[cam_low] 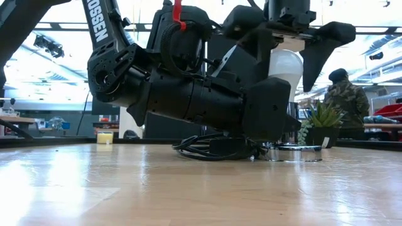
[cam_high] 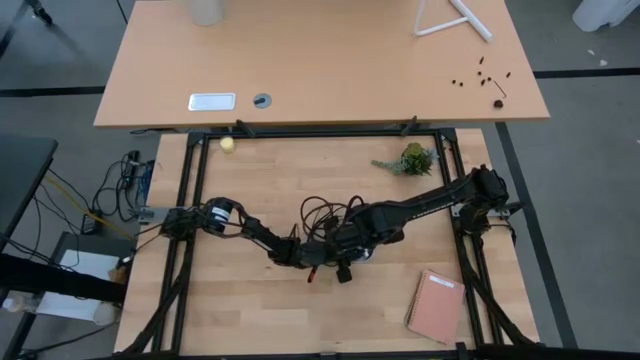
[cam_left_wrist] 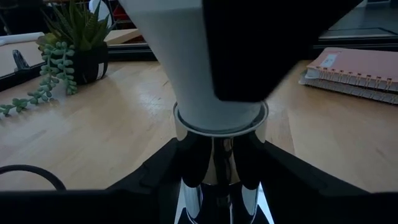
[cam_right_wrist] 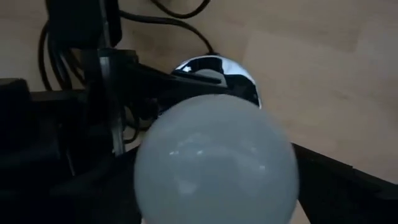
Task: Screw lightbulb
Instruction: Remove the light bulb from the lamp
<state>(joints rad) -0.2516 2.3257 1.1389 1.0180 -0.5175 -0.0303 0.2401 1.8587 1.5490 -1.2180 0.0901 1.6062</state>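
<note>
Between my matt black plastic fingers [cam_left_wrist: 149, 180], the lightbulb [cam_right_wrist: 214, 165] looks frosted, smooth white glass. Its socket [cam_left_wrist: 217, 155] is mirror-polished metal. The table [cam_high: 250, 310] beneath is pale, satin-finished wood.

A pink spiral-bound notebook [cam_high: 436, 306] is laid flat near the light wooden table's [cam_high: 240, 310] corner; a small green potted succulent [cam_high: 411, 159] is stood well apart.

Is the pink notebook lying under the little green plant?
No, the pink notebook lies by the table's near right corner, well apart from the plant.
</note>
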